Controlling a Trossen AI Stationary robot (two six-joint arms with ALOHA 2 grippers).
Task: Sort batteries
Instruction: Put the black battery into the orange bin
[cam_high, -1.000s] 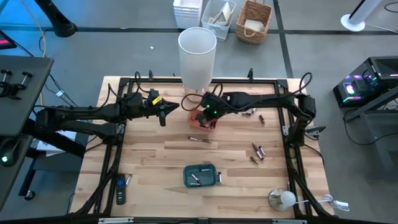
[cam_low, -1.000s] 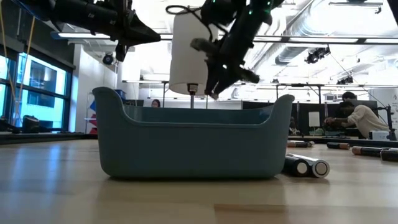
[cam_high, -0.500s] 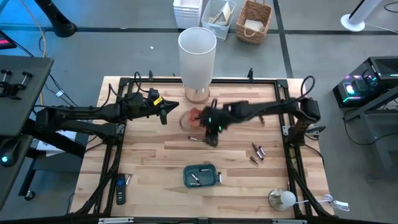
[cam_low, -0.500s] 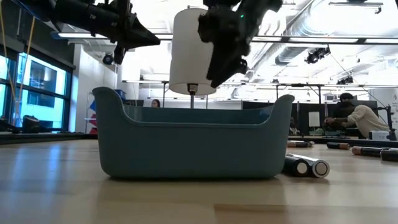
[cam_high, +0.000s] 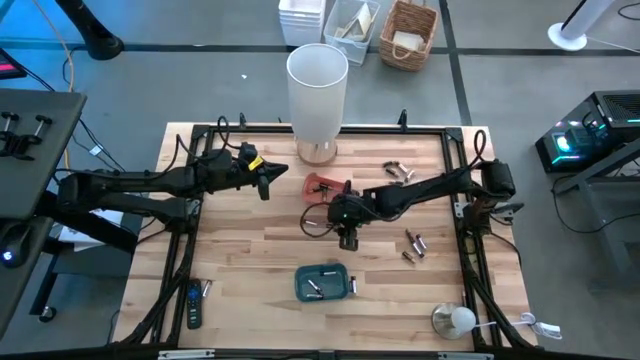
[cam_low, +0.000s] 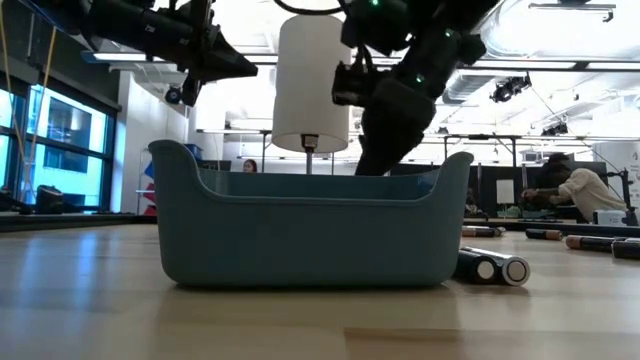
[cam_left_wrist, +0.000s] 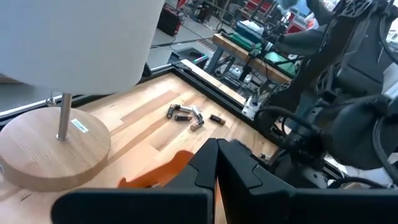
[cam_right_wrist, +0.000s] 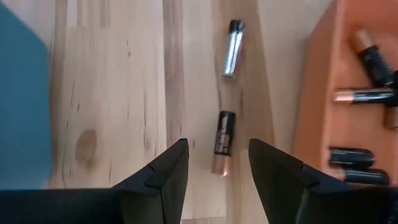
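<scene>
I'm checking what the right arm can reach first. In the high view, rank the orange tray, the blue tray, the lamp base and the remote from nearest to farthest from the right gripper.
From the right gripper:
1. Orange tray, just behind it.
2. Blue tray, in front; close to the orange tray's distance, hard to separate.
3. Lamp base, at the far edge.
4. Remote, front-left corner.

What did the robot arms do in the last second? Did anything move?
The right pincer swung away from over the orange tray toward the front of the table and opened. It now hangs over two loose batteries, a dark copper one and a silvery one, holding nothing. The left pincer stayed shut and parked by the lamp. The blue tray and the other batteries did not move.
</scene>
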